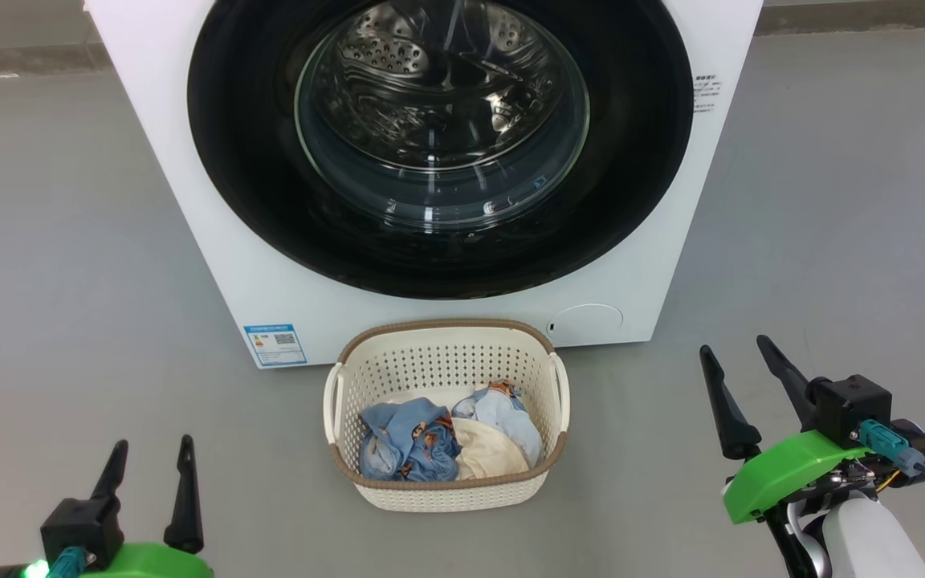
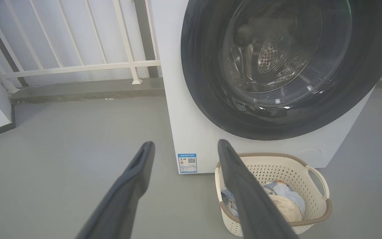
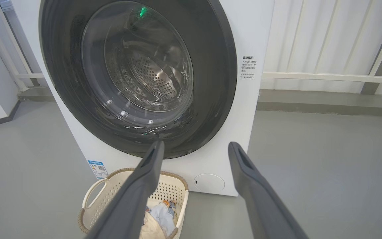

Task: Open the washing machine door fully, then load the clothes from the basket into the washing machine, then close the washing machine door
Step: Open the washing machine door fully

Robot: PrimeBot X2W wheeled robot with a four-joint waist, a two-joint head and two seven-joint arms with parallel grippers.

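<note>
Washing machine door point(image 1: 440, 136): it is seen lying flush against the front of the washing machine point(image 1: 246, 273), far from both grippers. No gap is seen along its black rim.
Left gripper point(image 1: 151, 445): it is held low at the near left, with its fingers spread wide. Nothing is gripped or touched.
Right gripper point(image 1: 734, 347): it is held at the near right, a little farther forward. Its fingers are likewise parted and bare.
Step in hand: opening the door is judged not yet begun. Loading and closing are left to be done.
Next move: a gripper is to be raised to the edge of the rim, where a catch or recess must be found. Which side it lies on cannot be told. A pull outward and a wide swing are then called for.
Basket point(image 1: 446, 491): it is set on the floor point(image 1: 69, 281) between the grippers, just before the machine's foot and below the door's lower rim.
Clothes point(image 1: 446, 441): they are bunched together inside the basket. A blue printed piece, a light blue one and a cream one are made out.
In the way: the basket is placed under the door's swing. Being low, it is likely to be cleared, yet it could be knocked by a reaching arm.
Around: a blue label point(image 1: 275, 343) is stuck at the machine's lower left, and a round flap point(image 1: 587, 325) is set at its lower right. A white railing point(image 2: 78, 68) is seen far left.
</note>
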